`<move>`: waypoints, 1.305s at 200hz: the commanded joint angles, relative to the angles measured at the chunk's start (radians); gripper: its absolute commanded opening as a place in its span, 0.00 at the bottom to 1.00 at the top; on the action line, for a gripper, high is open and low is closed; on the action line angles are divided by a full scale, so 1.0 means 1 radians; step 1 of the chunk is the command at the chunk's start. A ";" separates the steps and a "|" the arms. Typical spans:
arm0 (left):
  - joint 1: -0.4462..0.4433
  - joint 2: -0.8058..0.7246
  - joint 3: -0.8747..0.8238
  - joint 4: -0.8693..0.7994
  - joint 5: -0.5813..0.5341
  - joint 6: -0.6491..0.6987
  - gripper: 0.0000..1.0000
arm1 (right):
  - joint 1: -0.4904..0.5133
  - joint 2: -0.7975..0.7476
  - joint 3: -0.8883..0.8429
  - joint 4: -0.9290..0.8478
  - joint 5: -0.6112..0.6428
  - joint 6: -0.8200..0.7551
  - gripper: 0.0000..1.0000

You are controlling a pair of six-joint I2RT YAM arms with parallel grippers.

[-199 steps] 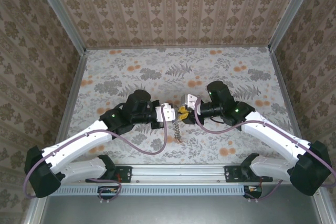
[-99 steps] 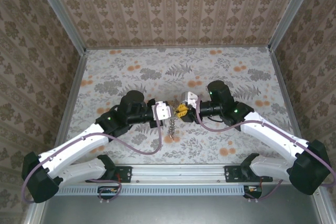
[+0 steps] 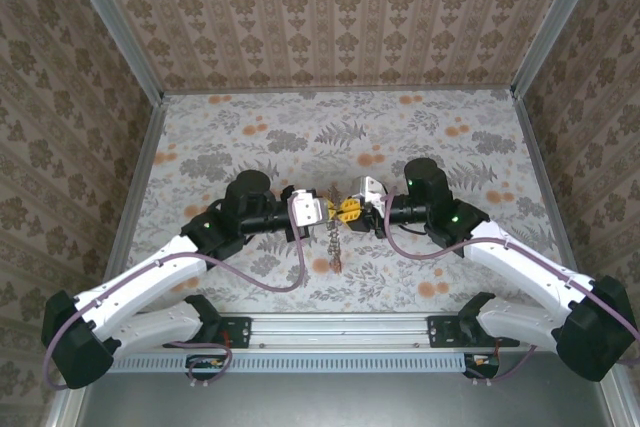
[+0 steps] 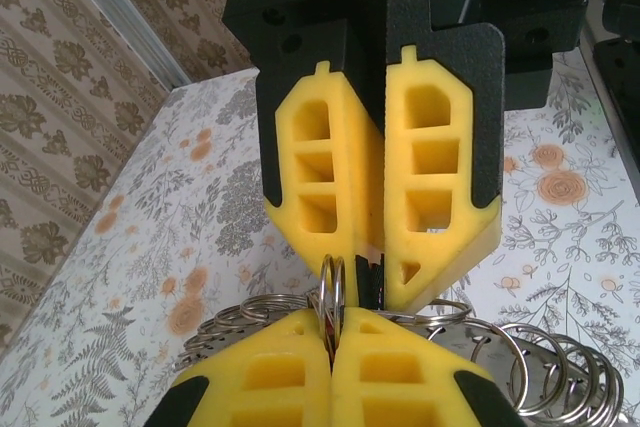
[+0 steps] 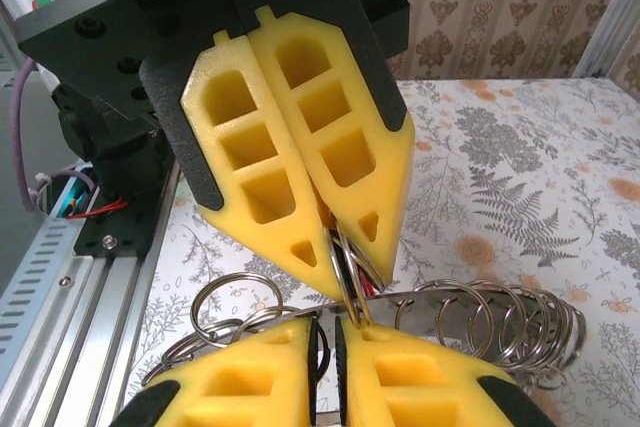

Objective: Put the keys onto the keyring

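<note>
From above, the left gripper (image 3: pixel 327 209) and the right gripper (image 3: pixel 349 209) meet tip to tip over the middle of the floral-printed table top (image 3: pixel 250 137); the keyring (image 3: pixel 335 243), a linked bunch of silvery metal split rings, hangs from between them in a short string; whether its lower end touches the table I cannot tell.

In the left wrist view, the left gripper (image 4: pixel 332 332) has its yellow hollow-celled pads (image 4: pixel 270 377) pressed together on an upright ring of the keyring (image 4: pixel 335 297); the right gripper (image 4: pixel 368 282), facing it, is slightly open at that cluster; a thin red sliver (image 4: pixel 372 265) sits in its seam, perhaps a key's tag, too small to tell.

In the right wrist view, the right gripper (image 5: pixel 335 332) has the rings at its slightly open tips; the left gripper (image 5: pixel 345 262) bites them just above; more rings fan out beside both.

The step looks like working one ring's coil open between two pinches. It would go best with both grips firm, the ring kept edge-on, and only a slight parting motion; twisting would set the hanging string swinging and could pull the ring out of the pads.
</note>
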 commanded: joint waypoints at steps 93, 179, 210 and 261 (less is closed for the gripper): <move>0.017 -0.040 -0.057 0.144 0.133 -0.056 0.00 | -0.020 -0.056 -0.077 0.208 -0.067 0.105 0.11; 0.027 -0.028 -0.081 0.227 0.187 -0.078 0.00 | -0.017 -0.018 -0.067 0.198 -0.078 0.091 0.15; 0.029 -0.043 -0.082 0.175 0.156 -0.063 0.00 | -0.017 -0.039 -0.071 0.186 -0.025 0.074 0.00; 0.030 -0.105 -0.100 0.047 0.085 -0.021 0.16 | -0.020 -0.099 -0.128 0.308 0.022 0.112 0.00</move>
